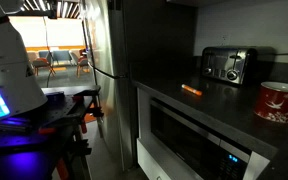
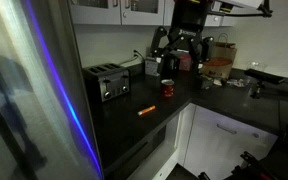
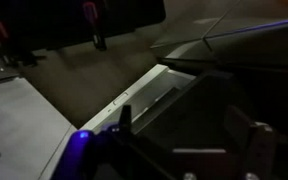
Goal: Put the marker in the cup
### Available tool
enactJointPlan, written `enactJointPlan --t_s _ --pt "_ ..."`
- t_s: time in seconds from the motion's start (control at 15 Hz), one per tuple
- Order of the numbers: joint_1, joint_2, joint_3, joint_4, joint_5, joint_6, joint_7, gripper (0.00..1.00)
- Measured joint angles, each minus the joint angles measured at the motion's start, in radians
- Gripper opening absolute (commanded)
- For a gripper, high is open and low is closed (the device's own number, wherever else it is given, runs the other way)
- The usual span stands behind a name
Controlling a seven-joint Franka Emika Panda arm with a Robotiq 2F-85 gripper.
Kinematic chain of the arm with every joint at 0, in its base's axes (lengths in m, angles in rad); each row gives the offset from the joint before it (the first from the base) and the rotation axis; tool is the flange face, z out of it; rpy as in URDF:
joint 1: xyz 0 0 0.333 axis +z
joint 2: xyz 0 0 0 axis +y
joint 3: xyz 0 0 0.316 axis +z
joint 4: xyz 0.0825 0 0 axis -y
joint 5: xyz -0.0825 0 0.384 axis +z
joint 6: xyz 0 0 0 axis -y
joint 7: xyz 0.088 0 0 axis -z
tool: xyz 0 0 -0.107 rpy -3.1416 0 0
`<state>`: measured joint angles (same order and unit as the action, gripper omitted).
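Observation:
The orange marker (image 1: 192, 90) lies flat on the dark counter in front of the toaster; it also shows in an exterior view (image 2: 144, 110). The red cup (image 1: 279, 102) with white marks (image 2: 167, 88) stands upright on the counter, apart from the marker. My gripper (image 2: 179, 58) hangs high above the counter, off to one side of the cup, open and empty. In the wrist view its two dark fingers (image 3: 184, 125) are spread apart with nothing between them. Neither marker nor cup shows in the wrist view.
A silver-black toaster (image 1: 224, 65) stands at the back of the counter (image 2: 109, 80). A brown paper bag (image 2: 220, 66) and small items sit on the far counter stretch. A microwave (image 1: 189, 135) sits under the counter edge. Wall cabinets hang above.

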<state>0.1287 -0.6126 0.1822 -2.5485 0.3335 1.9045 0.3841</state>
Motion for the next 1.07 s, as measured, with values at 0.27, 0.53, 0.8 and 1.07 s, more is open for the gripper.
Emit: enactJointPlan --t_s 0.27,0.53,0.8,1.07 --pt "0.0 0.0 0.0 0.0 0.0 0.0 0.0 1.0" --pt "-0.009 0.0 0.005 0.0 -0.009 0.013 0.019 1.0" --pt "-0.094 0.066 0.043 0.006 -0.03 0.162 0.164 1.0" --pt "-0.174 0.28 0.092 0.065 -0.128 0.318 0.376 1.0"
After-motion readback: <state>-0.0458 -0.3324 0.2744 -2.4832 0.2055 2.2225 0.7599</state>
